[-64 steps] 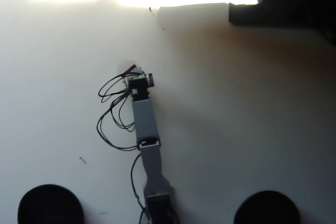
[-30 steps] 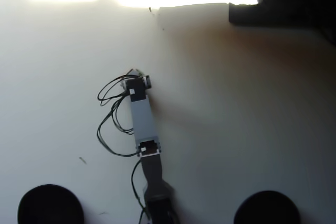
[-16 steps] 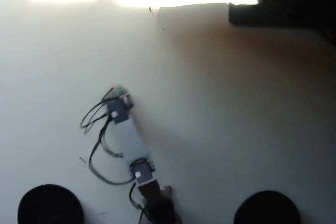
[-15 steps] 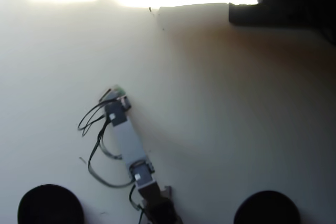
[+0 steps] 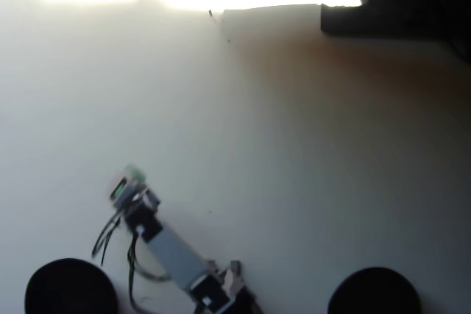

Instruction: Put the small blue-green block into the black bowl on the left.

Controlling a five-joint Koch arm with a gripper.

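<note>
In the overhead view my gripper (image 5: 122,184) hangs over the lower left of the white table, at the end of the grey arm that reaches up-left from the bottom edge. A small blue-green block (image 5: 118,191) shows as a teal patch at its tip, and the gripper looks shut on it. The black bowl (image 5: 70,286) lies at the bottom left, below and slightly left of the gripper and apart from it. The view is too blurred to make out the jaws separately.
A second black bowl (image 5: 374,290) sits at the bottom right. Dark equipment (image 5: 397,5) lines the top right edge. Black cables (image 5: 110,229) loop beside the arm. Strong glare washes out the table's top left.
The arm has pulled back and swung left and down, carrying the teal block from mid-table toward the left bowl. The spot where the gripper stood is now bare.
</note>
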